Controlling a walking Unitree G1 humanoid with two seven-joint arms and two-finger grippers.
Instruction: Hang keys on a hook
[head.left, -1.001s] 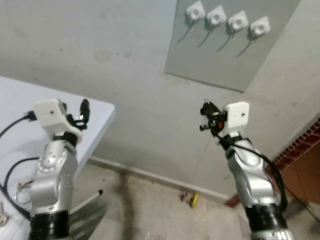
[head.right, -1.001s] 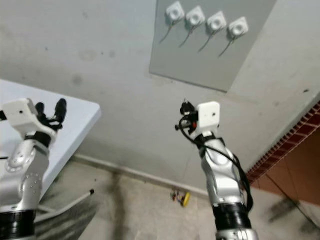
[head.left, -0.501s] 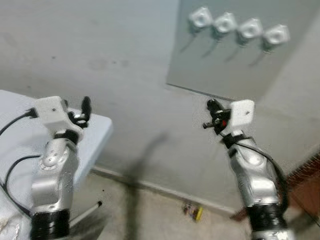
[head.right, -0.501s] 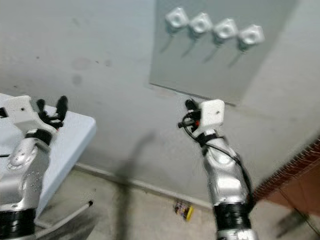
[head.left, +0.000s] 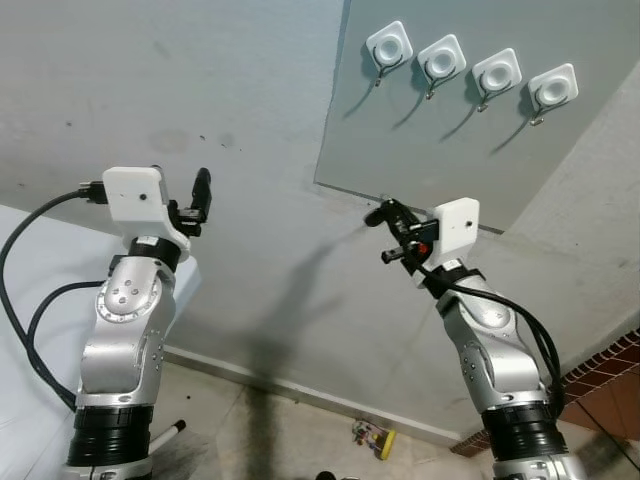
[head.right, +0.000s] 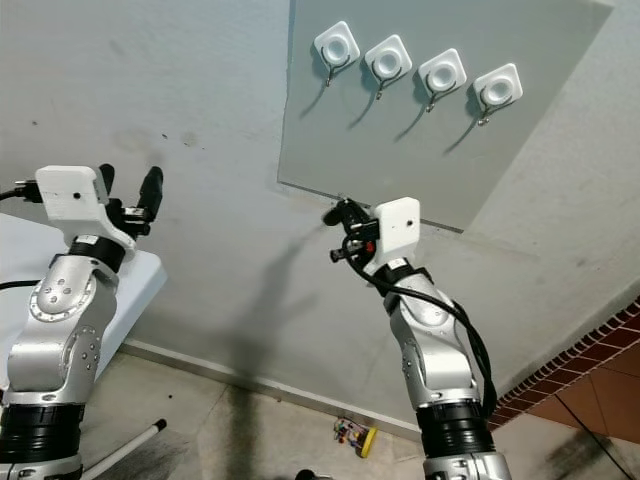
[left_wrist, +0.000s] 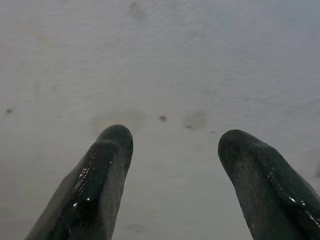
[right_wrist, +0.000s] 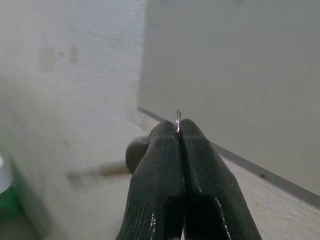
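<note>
Below the grey wall panel (head.left: 470, 130) my right pincer (head.left: 385, 232) is raised, fingers pinched on a thin metal key ring (right_wrist: 178, 120) (barely protruding). Left pincer (head.left: 200, 198) is raised, fingers apart, facing bare wall.

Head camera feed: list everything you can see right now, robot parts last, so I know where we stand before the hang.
Hooks: four, white square bases with metal hooks, in a row high on the panel.
Panel: one, grey, flat on the wall.
Wall: light grey, stained.
Table: one, white, low on the robot's left.
Small object: one, yellow and dark, on the floor by the wall; too small to identify.
Key ring: thin metal sliver poking out between the right fingertips.
Left gripper: black fingers apart, raised toward bare wall, holding nothing.
Right gripper: black fingers pinched shut, raised below the panel's lower edge.
</note>
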